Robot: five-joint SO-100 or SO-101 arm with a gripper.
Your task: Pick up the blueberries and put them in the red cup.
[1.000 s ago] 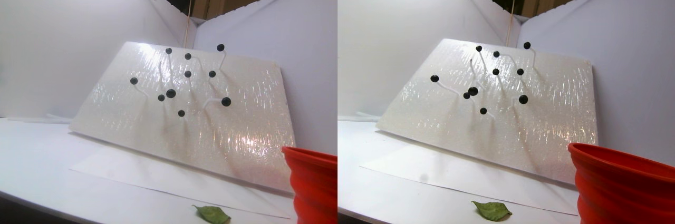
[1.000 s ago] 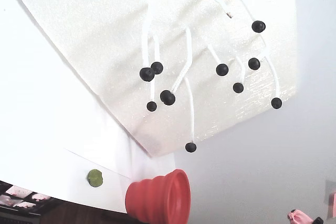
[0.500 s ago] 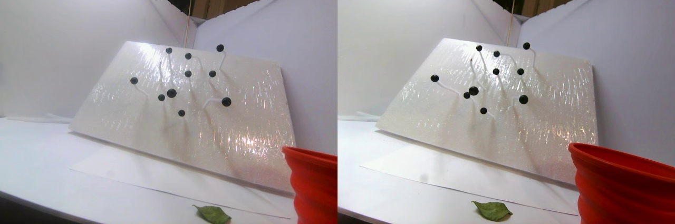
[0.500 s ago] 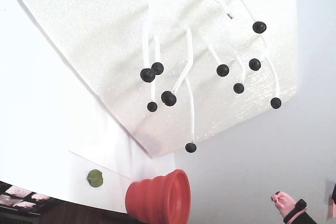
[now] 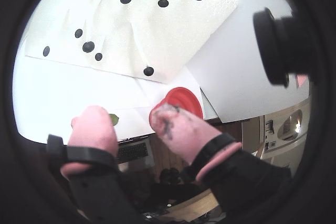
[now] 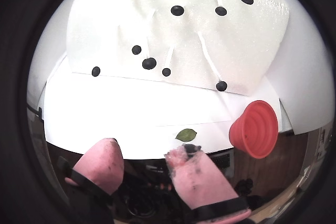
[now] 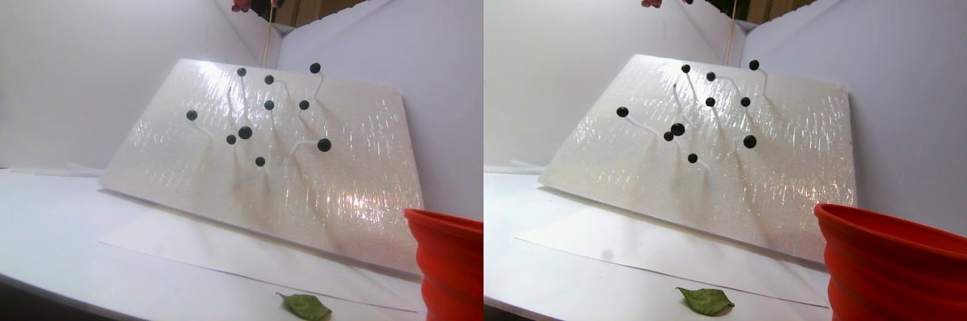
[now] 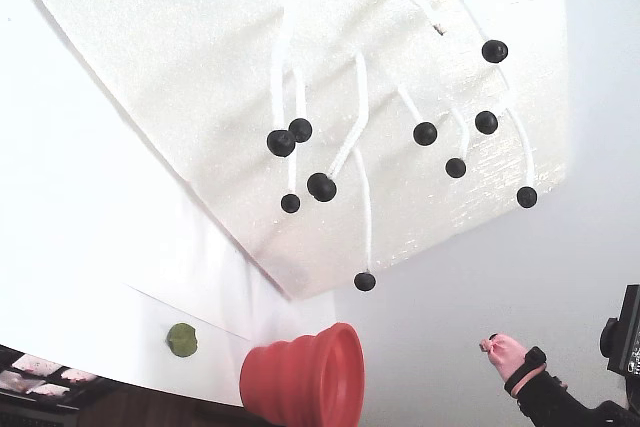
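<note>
Several blueberries point(image 8: 322, 187) sit on the tips of white stalks on a leaning white foam board point(image 7: 340, 185); they also show in both wrist views point(image 5: 88, 46) point(image 6: 149, 63). The red cup point(image 8: 305, 377) stands off the board's low corner, also seen as the red cup point(image 7: 449, 260) at the right edge. My gripper point(image 7: 261, 1) hangs high, well away from the berries and open. Nothing lies between its pink fingertips point(image 5: 126, 116) point(image 6: 143, 149). One fingertip point(image 6: 190, 149) carries a dark lump; I cannot tell what it is. One pink finger point(image 8: 505, 354) shows in the fixed view.
A green leaf point(image 7: 304, 307) lies on a white paper sheet in front of the board, near the cup. White walls stand behind and beside the board. A laptop keyboard point(image 5: 131, 151) shows below the table edge.
The gripper has come further into both views: lower from the top edge in the stereo pair view, up and left in the fixed view. Berries, cup and leaf have not moved.
</note>
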